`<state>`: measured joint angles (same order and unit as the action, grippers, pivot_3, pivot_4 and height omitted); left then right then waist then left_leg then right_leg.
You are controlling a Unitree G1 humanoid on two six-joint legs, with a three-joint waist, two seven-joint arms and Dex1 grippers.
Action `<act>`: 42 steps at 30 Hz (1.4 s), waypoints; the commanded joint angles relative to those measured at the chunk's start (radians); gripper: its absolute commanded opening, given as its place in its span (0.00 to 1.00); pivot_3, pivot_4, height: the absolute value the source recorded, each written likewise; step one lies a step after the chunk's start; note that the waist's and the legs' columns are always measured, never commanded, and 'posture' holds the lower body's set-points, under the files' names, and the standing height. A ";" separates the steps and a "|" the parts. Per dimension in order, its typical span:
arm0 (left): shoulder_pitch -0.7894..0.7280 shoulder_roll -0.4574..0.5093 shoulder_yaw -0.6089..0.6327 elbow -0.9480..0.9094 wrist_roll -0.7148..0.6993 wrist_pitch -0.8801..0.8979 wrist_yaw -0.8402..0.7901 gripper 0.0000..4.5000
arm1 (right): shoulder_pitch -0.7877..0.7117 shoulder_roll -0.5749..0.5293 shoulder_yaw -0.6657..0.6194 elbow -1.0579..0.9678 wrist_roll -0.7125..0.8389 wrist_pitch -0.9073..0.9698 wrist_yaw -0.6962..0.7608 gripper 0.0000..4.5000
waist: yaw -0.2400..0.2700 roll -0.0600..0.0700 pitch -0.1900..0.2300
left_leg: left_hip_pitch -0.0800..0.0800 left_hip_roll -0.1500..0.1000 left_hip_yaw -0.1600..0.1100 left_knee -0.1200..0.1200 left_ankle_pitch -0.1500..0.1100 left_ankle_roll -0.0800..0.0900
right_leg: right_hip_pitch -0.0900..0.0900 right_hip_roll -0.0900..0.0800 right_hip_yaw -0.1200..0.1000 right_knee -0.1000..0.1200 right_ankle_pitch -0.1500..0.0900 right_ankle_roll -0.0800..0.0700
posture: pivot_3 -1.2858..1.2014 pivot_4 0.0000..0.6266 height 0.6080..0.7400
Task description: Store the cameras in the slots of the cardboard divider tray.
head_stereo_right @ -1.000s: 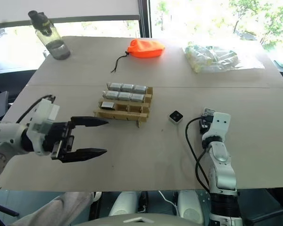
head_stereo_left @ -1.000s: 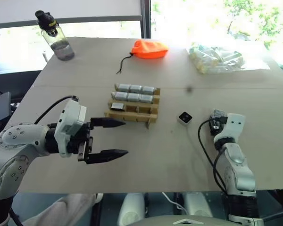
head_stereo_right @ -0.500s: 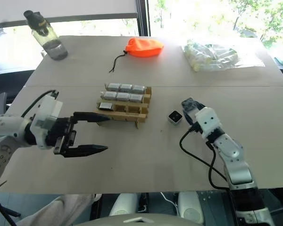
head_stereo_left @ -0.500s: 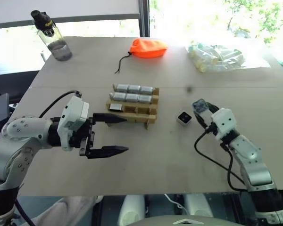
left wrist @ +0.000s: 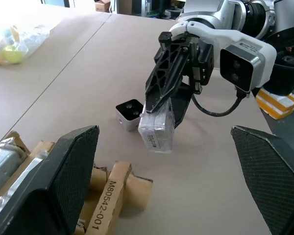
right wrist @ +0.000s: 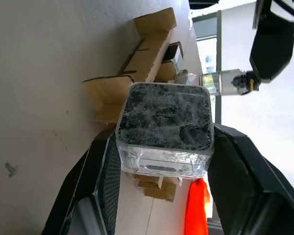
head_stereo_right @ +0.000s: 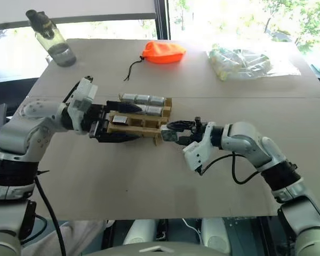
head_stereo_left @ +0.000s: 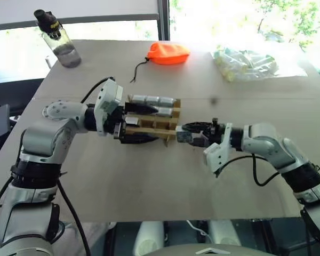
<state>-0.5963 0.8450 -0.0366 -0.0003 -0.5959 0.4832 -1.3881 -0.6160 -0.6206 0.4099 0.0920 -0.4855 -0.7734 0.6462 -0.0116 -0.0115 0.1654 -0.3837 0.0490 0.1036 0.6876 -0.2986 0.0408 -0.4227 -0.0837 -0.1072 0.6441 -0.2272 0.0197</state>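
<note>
Tray (head_stereo_left: 152,126) sits mid-table (head_stereo_left: 149,181), two far rows already filled with cameras (head_stereo_left: 152,100), near row mostly empty; left gripper (head_stereo_left: 129,124) is spread wide around the tray's left end, probably to brace it for loading. Right gripper (head_stereo_left: 188,133) is clamped on a plastic-wrapped camera (left wrist: 156,128), held level just off the tray's right end and pointing at it, clear of the table. One more camera (left wrist: 129,110), lens up, lies beside the right fingers.
</note>
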 commanded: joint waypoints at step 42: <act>-0.275 -0.060 -0.318 0.265 0.272 -0.133 -0.226 0.03 | -0.147 0.171 0.115 0.049 -0.206 0.110 -0.014 0.43 | 0.000 0.000 0.000 | 0.000 0.000 0.000 0.004 0.000 0.000 | 0.000 -0.001 0.000 0.005 0.000 0.000 | 0.52 0.24 0.89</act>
<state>-0.8590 0.7916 -0.3335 0.3002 -0.3062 0.3595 -1.6022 -0.7354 -0.4585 0.5457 0.1599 -0.6862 -0.6936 0.6573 -0.0119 -0.0119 0.1656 -0.3838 0.0486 0.1037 0.6915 -0.2981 0.0404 -0.4227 -0.0846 -0.1074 0.6488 -0.2272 0.0197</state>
